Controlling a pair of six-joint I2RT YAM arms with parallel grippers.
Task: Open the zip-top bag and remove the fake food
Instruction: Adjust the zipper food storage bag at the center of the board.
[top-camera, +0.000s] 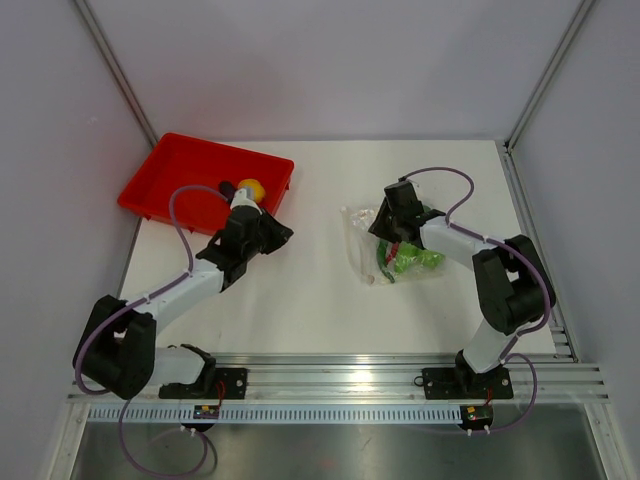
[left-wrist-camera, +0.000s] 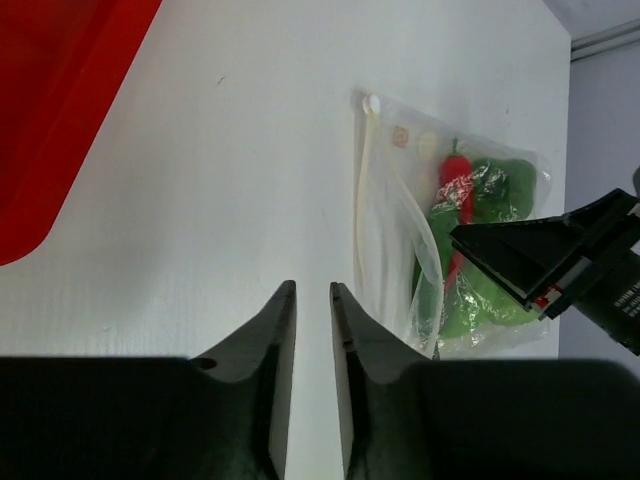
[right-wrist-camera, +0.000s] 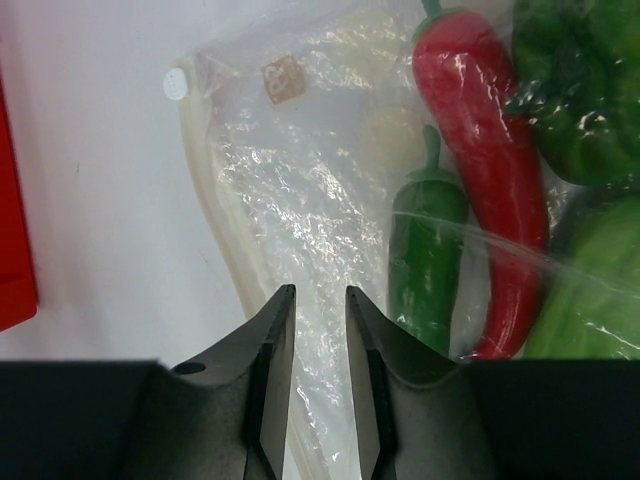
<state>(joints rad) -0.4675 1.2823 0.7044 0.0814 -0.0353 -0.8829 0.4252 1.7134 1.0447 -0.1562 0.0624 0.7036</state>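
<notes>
Overhead view: zip-top bag (top-camera: 365, 245) lies on the table (top-camera: 320, 300) right of centre, with the fake food (top-camera: 415, 262) bunched in its right half. The right gripper (top-camera: 386, 238) is over the bag. The left gripper (top-camera: 281, 232) hangs beside the red tray (top-camera: 165, 180), well apart from the bag, which lies to its right. So the right arm is the nearer one. One round yellow piece (top-camera: 250, 187) sits in the tray.

Left wrist: the left gripper (left-wrist-camera: 312, 288) has its jaws a slim gap apart, nothing between them, bare table below. The bag is ahead and to the right, and its zip strip (left-wrist-camera: 362, 230) runs roughly parallel to the fingers. The strip's two halves bow apart, so I'd judge the mouth partly open and facing this arm. The right gripper reaches in from the right above the red chilli (left-wrist-camera: 455, 180).

Right wrist: the right gripper (right-wrist-camera: 320, 292) has its jaws narrowly parted over the clear, empty part of the bag, just beside the zip strip. Can't tell if they pinch film. All the food is inside the bag, right of the tips: small green chilli (right-wrist-camera: 428, 250) nearest, then the red chilli, then the green peppers (right-wrist-camera: 580, 90) at the far right. Both chillies' long axes run roughly along the finger line. Mouth left, food right: my read is that pieces must come out leftward.
</notes>
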